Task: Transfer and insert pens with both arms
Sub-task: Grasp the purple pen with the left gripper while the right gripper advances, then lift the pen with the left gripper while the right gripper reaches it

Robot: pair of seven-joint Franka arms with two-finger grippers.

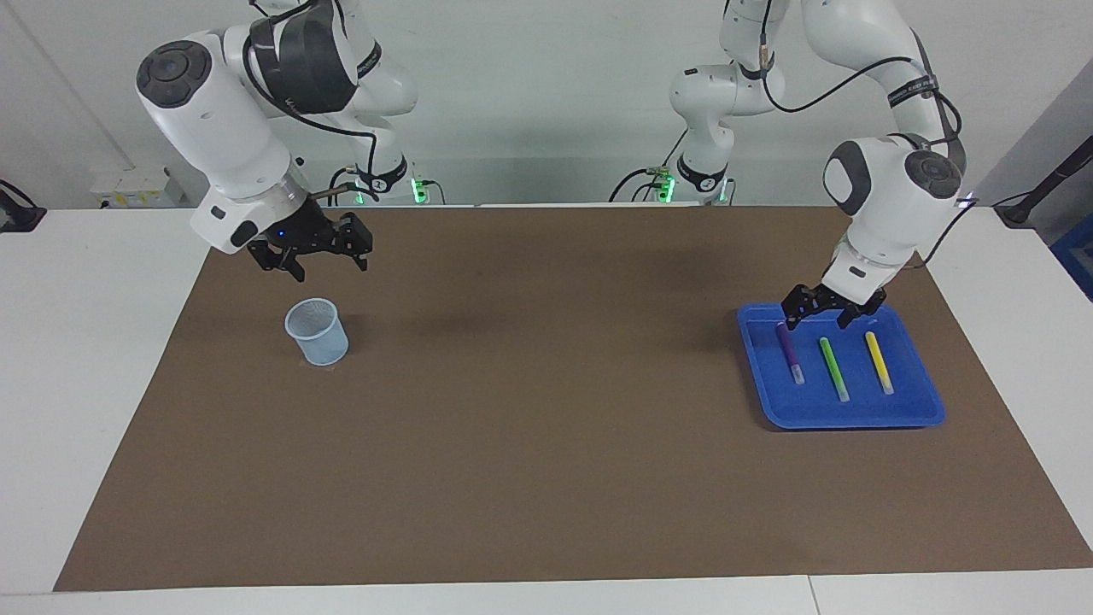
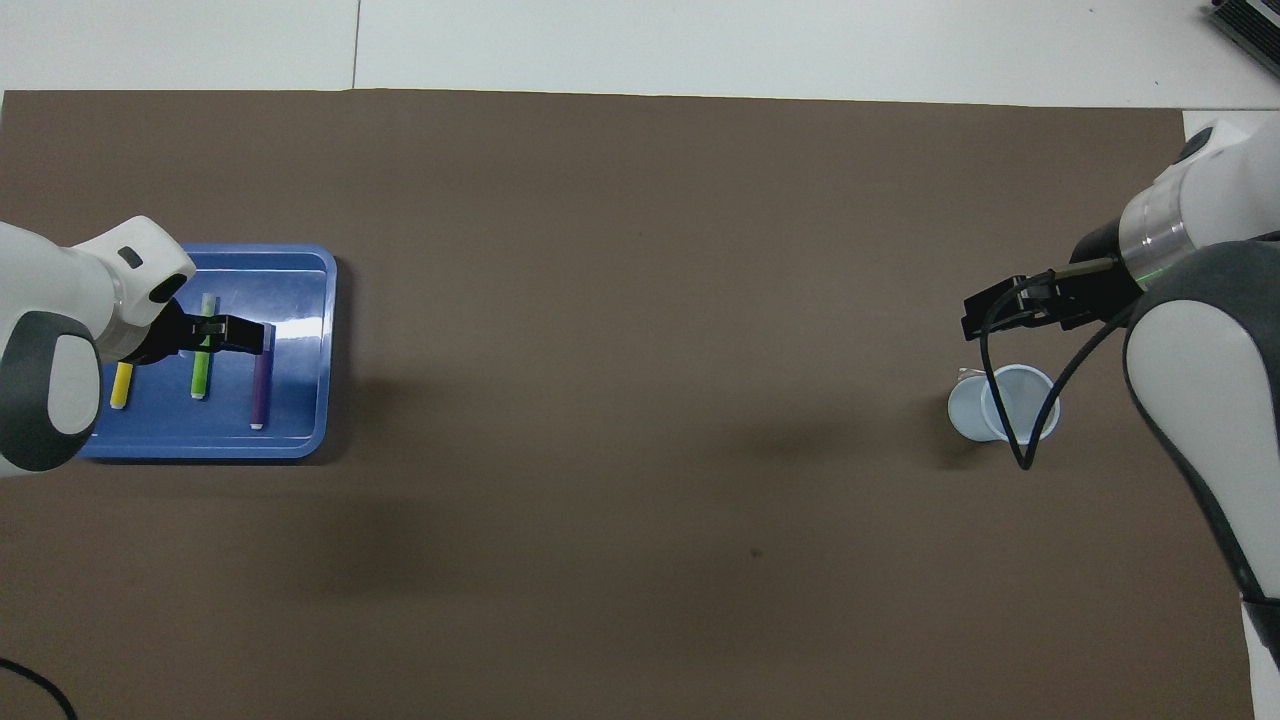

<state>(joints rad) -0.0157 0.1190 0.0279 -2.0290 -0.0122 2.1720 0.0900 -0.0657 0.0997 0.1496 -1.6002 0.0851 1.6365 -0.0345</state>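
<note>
Right gripper, fingers spread and holding nothing, raised in the air by the cup at the right arm's end of the mat; waiting. Cup upright, mouth unobstructed.

Left gripper, fingers apart and empty, well above the middle of the tray, at the left arm's end of the mat. One finger above the purple pen, clear of it. No pen yet clamped.

In the tray, three pens side by side, lengthwise away from the robots – purple toward the table's middle, green between, yellow toward the table's edge. Near one another, not touching.

Step in hand, by judgement: first pick, probably purple. For a clean grasp:
- centre the fingers astride one pen only, closing across its width;
- descend until the tips flank the barrel, short of pressing on the tray floor;
- grip toward one end – free length left for the right gripper at hand-over;
- lift straight up, clear of the tray's rim and of the green neighbour.
</note>
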